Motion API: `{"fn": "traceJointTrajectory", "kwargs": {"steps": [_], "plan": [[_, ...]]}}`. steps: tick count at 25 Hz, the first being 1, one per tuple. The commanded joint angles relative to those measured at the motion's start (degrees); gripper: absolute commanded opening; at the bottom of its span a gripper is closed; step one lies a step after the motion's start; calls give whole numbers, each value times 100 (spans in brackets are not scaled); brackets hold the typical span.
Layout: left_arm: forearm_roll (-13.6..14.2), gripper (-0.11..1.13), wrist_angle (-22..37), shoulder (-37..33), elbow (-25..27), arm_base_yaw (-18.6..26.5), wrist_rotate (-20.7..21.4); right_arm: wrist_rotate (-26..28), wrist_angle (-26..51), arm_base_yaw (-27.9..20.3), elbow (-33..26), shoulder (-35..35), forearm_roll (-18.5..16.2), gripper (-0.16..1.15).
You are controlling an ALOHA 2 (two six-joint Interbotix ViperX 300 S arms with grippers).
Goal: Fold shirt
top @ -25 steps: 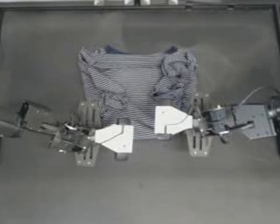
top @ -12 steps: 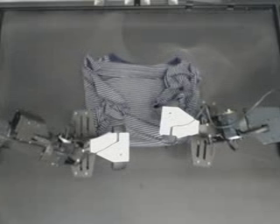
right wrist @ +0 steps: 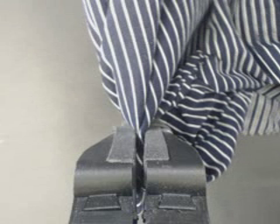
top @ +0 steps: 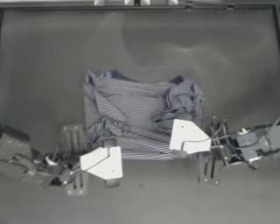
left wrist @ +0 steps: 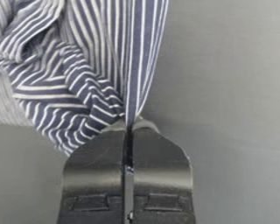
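Since the earlier frames both grippers have carried the shirt's near edge farther down the table, and the left one now trails lower than the right – the cloth has bunched into a smaller, more crumpled patch. Left gripper [top: 109, 142] sits at the lower left corner of the shirt [top: 136, 113], arm coming in from the lower left; in the left wrist view its jaws are pressed together on a thin fold of striped cloth [left wrist: 131, 87], which rises taut from the fingertips with a rumpled mass beside it. Right gripper [top: 182, 117] is over the shirt's right side, a bit higher up the table, arm reaching in from the right; the right wrist view shows its jaws likewise clamped on a pinched edge of the fabric [right wrist: 148, 78], folds bunched to one side. The shirt lies about mid-table, slightly below centre, on the dark table [top: 49, 52] – navy-and-white stripes, creased diagonally across the middle, a wadded lump at the upper right corner [top: 186, 94] and a small raised corner at the upper left [top: 96, 78]. Collar and label can't be made out from above. Far edge of the cloth lies flat on the table; the near edge is lifted by both grippers.
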Motion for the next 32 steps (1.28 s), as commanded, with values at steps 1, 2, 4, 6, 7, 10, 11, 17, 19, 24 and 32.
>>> {"fn": "traceJointTrajectory", "kwargs": {"steps": [1, 2, 4, 6, 7, 10, 11, 17, 19, 24, 32], "plan": [[-97, 5, 246, -343, -202, -255, -396, 237, 35, 202, -44, -246, -44, 6], [-149, 5, 299, -343, -229, -334, -475, 325, 35, 272, -44, -272, -44, 6], [-220, 5, 396, -360, -325, -492, -589, 519, 79, 413, -88, -325, -44, 6], [-360, 5, 501, -369, -448, -580, -659, 677, 158, 510, -123, -387, -9, 6], [-439, 5, 545, -387, -501, -589, -686, 756, 202, 554, -158, -413, -9, 6], [-633, 5, 606, -439, -659, -606, -712, 949, 308, 642, -246, -527, -26, 6], [-642, 5, 606, -457, -686, -598, -729, 993, 316, 650, -264, -580, -35, 6], [-677, 5, 606, -703, -756, -325, -773, 1090, 448, 519, -316, -826, -70, 6], [-677, 5, 606, -809, -721, -193, -773, 1116, 466, 413, -299, -879, -70, 6], [-694, 5, 606, -958, -633, 202, -712, 1037, 457, 70, -220, -949, -70, 6], [-1011, 5, 492, -1072, -492, 1081, 26, 923, 422, -589, 35, -1116, -70, 6]]}}
